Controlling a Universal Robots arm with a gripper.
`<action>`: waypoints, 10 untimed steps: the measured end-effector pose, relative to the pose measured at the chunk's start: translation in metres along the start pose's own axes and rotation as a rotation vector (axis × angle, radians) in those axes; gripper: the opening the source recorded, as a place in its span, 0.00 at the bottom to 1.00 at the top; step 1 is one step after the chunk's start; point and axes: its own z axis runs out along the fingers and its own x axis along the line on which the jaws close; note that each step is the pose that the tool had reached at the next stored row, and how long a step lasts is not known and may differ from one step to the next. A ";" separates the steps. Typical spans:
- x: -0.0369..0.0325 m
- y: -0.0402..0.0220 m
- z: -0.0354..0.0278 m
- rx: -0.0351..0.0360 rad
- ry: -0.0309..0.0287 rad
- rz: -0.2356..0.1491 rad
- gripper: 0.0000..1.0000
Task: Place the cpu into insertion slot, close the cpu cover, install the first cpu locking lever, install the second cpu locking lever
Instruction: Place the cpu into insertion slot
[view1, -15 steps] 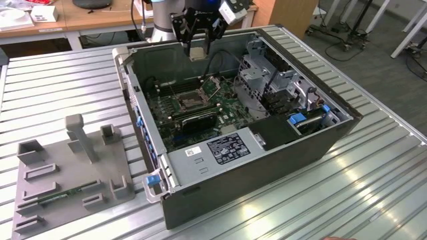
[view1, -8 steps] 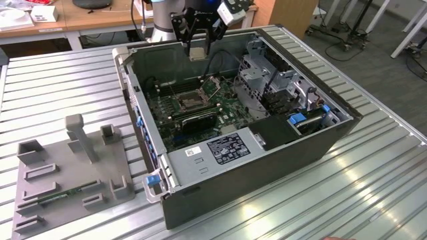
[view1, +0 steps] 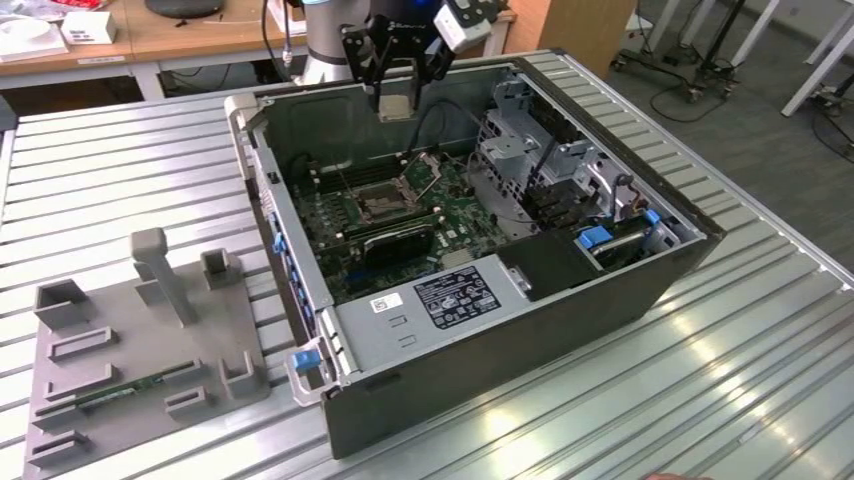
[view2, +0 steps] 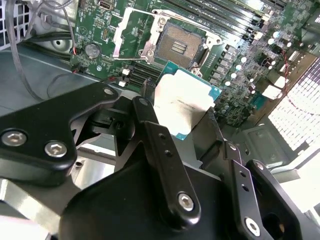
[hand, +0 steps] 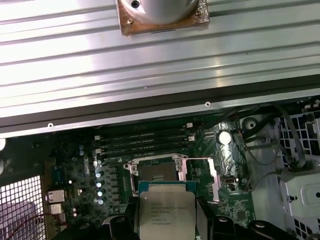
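Above the insertion slot (view1: 380, 205): the cpu (view1: 394, 110) is held clear of it.
claw (view1: 396, 100): clamped on the cpu's edges.
cpu cover (view2: 120, 40): swung open beside the slot.

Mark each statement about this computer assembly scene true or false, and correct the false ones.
1. The gripper grips the cpu. True.
2. The cpu sits in the insertion slot. False: it is held in the air, apart from the slot, which is empty.
3. The cpu cover is swung open off the slot. True.
4. The computer case is closed. False: it lies open on the ribbed metal table.
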 end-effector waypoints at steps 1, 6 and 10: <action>0.0000 0.0000 0.0001 -0.0003 -0.0011 0.012 0.54; -0.0001 0.0000 0.0005 -0.0013 -0.0051 0.057 0.54; 0.0000 0.0000 0.0005 -0.0013 -0.0051 0.057 0.54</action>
